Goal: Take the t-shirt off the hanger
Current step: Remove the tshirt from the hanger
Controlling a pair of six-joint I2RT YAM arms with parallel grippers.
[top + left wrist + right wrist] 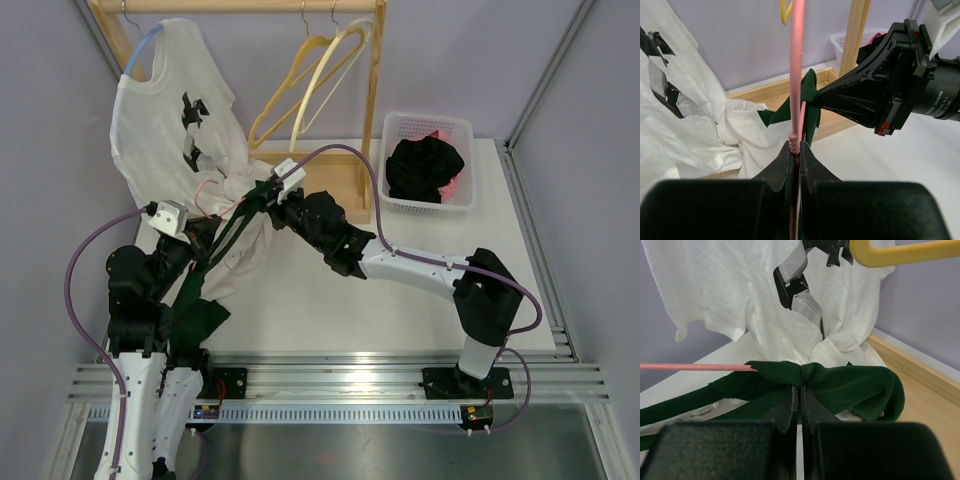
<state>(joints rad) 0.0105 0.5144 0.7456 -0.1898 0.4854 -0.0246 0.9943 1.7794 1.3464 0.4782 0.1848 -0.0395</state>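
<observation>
A dark green t-shirt (pixel 213 268) hangs on a thin pink hanger (pixel 798 75) between the two arms. My left gripper (pixel 797 150) is shut on the pink hanger's wire, which rises straight up from its fingertips. My right gripper (pixel 800 390) is shut on a bunched fold of the green t-shirt (pixel 855 385) at its collar, just beside the end of the pink hanger (pixel 695 367). In the top view the right gripper (pixel 262 196) reaches in from the right, and the left gripper (pixel 203 234) sits below it in the cloth.
A white t-shirt (pixel 175 110) with black marks hangs on a blue hanger at the left of the wooden rack (pixel 375 100). Two yellow hangers (pixel 318 70) hang on the rail. A white basket (pixel 462 130) with dark clothes stands at the right.
</observation>
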